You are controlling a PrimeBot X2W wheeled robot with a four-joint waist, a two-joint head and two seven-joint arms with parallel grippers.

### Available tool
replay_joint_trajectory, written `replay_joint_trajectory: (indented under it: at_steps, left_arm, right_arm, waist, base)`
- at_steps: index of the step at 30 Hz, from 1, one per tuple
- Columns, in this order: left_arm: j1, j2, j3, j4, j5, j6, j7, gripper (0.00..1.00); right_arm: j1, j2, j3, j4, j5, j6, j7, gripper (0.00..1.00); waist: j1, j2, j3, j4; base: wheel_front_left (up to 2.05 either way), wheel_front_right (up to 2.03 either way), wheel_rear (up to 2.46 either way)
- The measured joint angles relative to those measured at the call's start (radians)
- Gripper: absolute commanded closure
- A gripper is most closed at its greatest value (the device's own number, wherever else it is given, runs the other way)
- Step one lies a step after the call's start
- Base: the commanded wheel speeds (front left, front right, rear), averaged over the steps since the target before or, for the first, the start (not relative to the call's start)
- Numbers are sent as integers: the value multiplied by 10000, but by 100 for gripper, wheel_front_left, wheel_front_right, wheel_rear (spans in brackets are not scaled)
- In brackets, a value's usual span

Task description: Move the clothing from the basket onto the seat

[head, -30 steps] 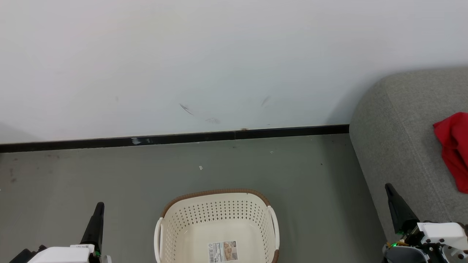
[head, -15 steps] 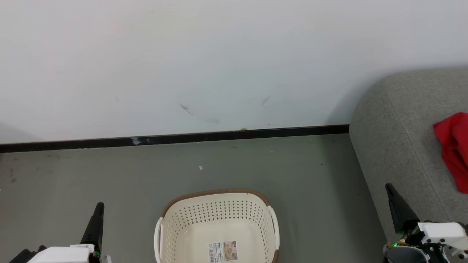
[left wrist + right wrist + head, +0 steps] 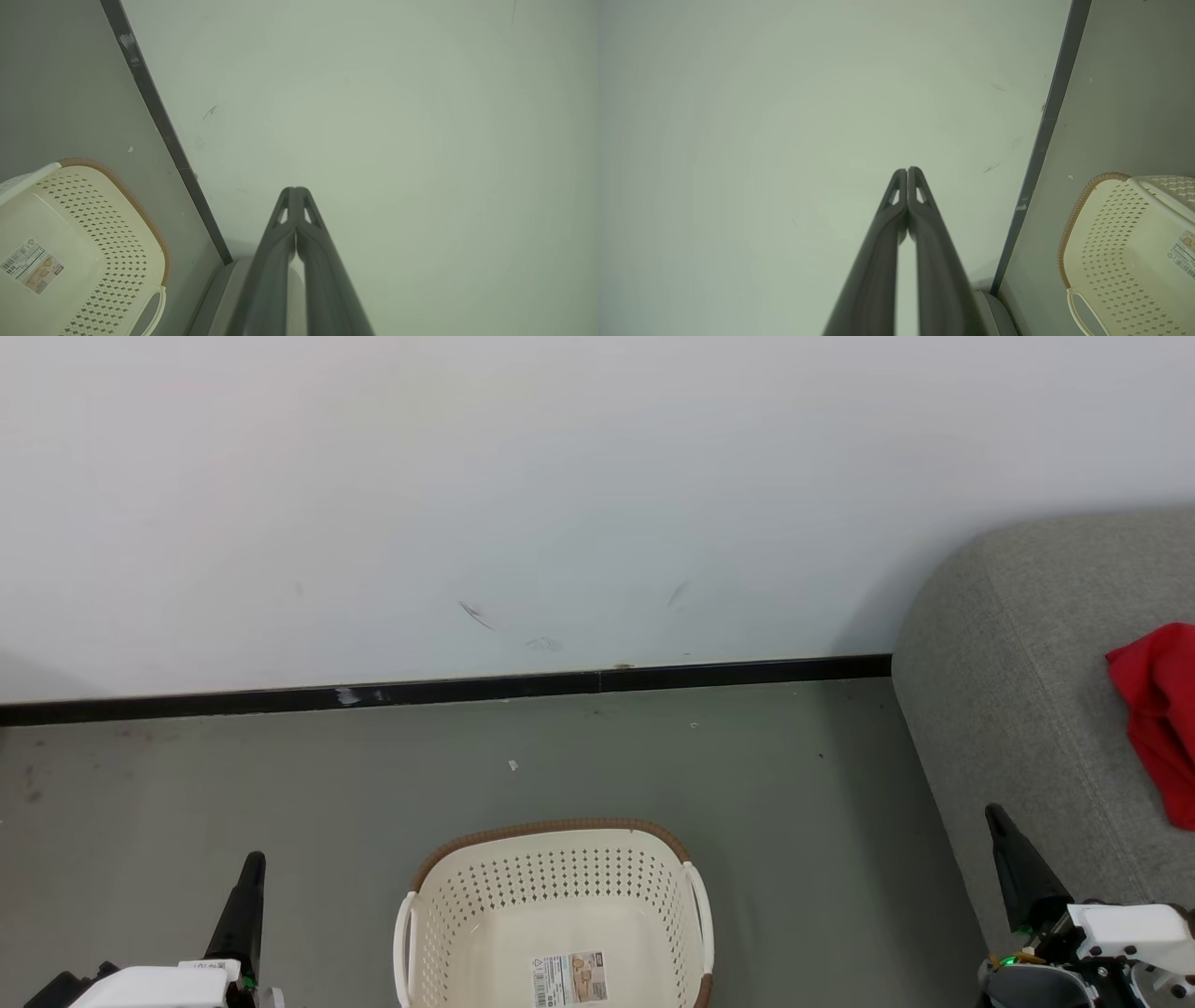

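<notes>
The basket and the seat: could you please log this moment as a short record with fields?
basket: on the floor, no clothing in the part that shows, paper label on its bottom
clothing: red, crumpled, lying on the seat
seat: grey, right of the basket
left gripper: shut, empty, left of the basket
right gripper: shut, empty, by the seat's edge

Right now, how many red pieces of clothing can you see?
1: the clothing lies on the grey seat, cut off by the head view's right edge. The basket shows none inside; more may lie out of frame.
</notes>
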Motion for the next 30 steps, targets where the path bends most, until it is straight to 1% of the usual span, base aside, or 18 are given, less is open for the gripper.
replay_joint_trajectory:
  at_steps: [30]
  left_arm:
    - [-3,-6,15,31,2,0,2,100]
  right_arm:
    - [-6,6,-33,2,0,2,4,100]
  waist:
    - [-1,1,0,0]
  base:
    - [0,0,0]
